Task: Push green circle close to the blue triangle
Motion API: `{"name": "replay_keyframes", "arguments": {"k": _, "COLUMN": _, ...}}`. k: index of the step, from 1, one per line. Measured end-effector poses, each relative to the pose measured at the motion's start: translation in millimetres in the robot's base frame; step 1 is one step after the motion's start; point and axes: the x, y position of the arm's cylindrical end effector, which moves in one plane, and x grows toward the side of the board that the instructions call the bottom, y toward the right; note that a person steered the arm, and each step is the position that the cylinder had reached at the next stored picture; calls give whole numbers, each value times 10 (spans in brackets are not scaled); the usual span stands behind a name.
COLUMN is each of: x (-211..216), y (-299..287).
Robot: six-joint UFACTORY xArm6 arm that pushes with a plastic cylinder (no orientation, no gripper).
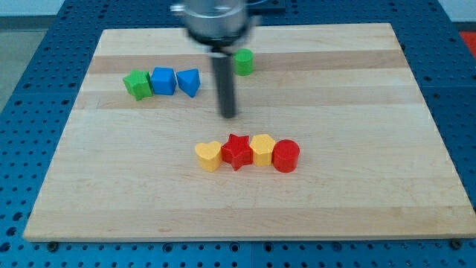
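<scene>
The green circle [243, 62] stands near the view's top, just right of my rod. The blue triangle [190, 82] lies to its left, last in a row with a blue cube [163, 80] and a green star [137, 84]. My tip [229, 115] moves over the board below the green circle and to the right of the blue triangle, touching neither.
A row of blocks lies in the board's middle: a yellow heart [209, 155], a red star [237, 152], a yellow block [262, 149] and a red cylinder [285, 155]. The wooden board [372, 186] sits on a blue perforated table.
</scene>
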Motion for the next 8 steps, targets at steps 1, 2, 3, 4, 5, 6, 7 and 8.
{"name": "replay_keyframes", "arguments": {"k": 1, "x": -467, "y": 825}}
{"name": "replay_keyframes", "arguments": {"k": 2, "x": -1224, "y": 950}}
{"name": "replay_keyframes", "arguments": {"k": 3, "x": -1604, "y": 334}}
{"name": "replay_keyframes", "arguments": {"k": 4, "x": -1449, "y": -324}}
{"name": "replay_keyframes", "arguments": {"k": 5, "x": -959, "y": -567}}
{"name": "replay_keyframes", "arguments": {"k": 6, "x": -850, "y": -569}}
{"name": "replay_keyframes", "arguments": {"k": 7, "x": -1064, "y": -413}}
{"name": "replay_keyframes", "arguments": {"k": 8, "x": -1050, "y": 47}}
